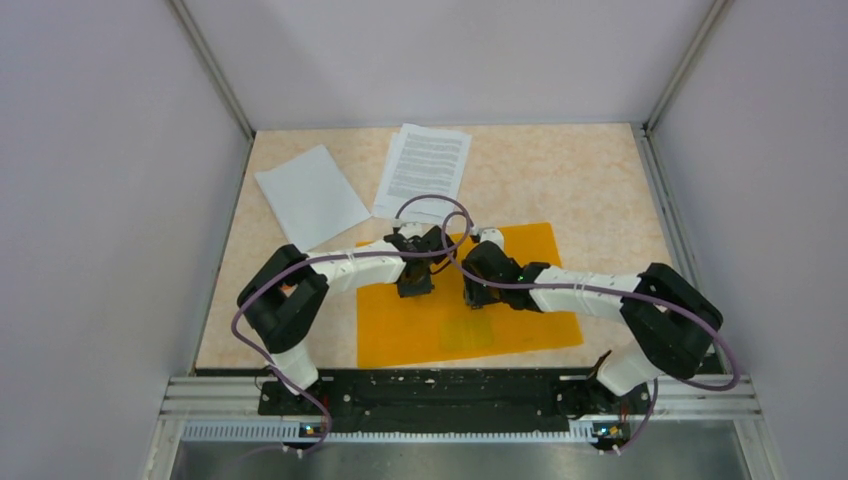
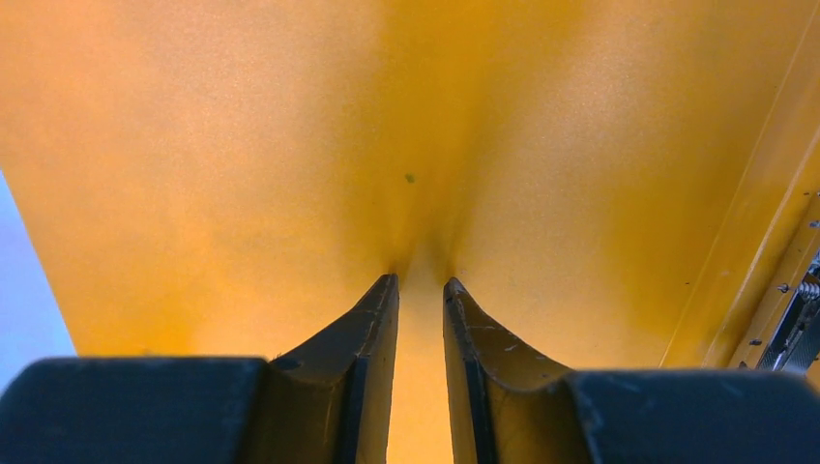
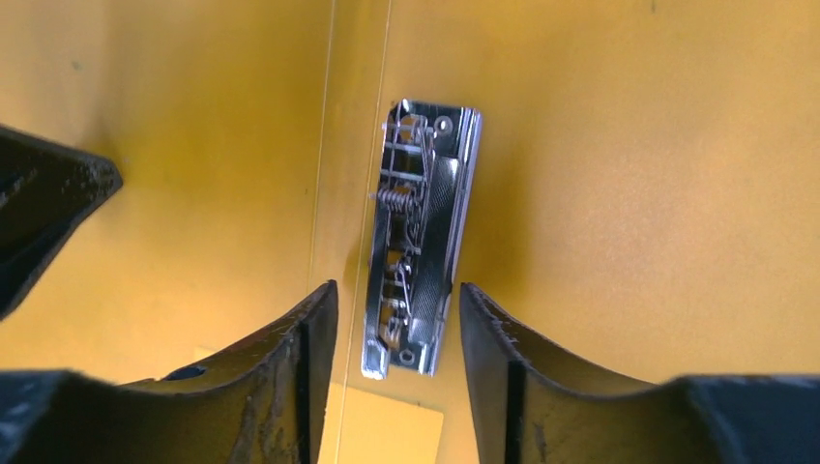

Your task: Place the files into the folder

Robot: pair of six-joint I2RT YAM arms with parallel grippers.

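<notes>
Both arms reach inward from the near edge and meet over the orange folder (image 1: 400, 335), which lies flat on the table (image 1: 580, 190) near the middle, toward my side. Left gripper (image 2: 421, 282): jaws nearly together, only a slim gap, tips down on the orange plastic. The plastic puckers into a shallow crease that runs straight to the gap, but I can't tell whether the sheet is really pinched or only pressed. Right gripper (image 3: 398, 287) sits just beside it on the folder, jaws partly open and holding nothing. They straddle the lower end of a chrome spring clip (image 3: 421, 237) with a clear gap on the left only, the right finger at or almost against its edge. A thin fold line in the folder runs alongside the clip, and a pale rectangle (image 3: 387, 425) shows under the plastic below it. Both files are outside the folder, on bare table beyond it: printed sheet (image 1: 424, 170) at the far edge with its near corner close to the folder's far side, blank sheet (image 1: 312, 196) to its left, tilted, the two touching or nearly so at their corners
</notes>
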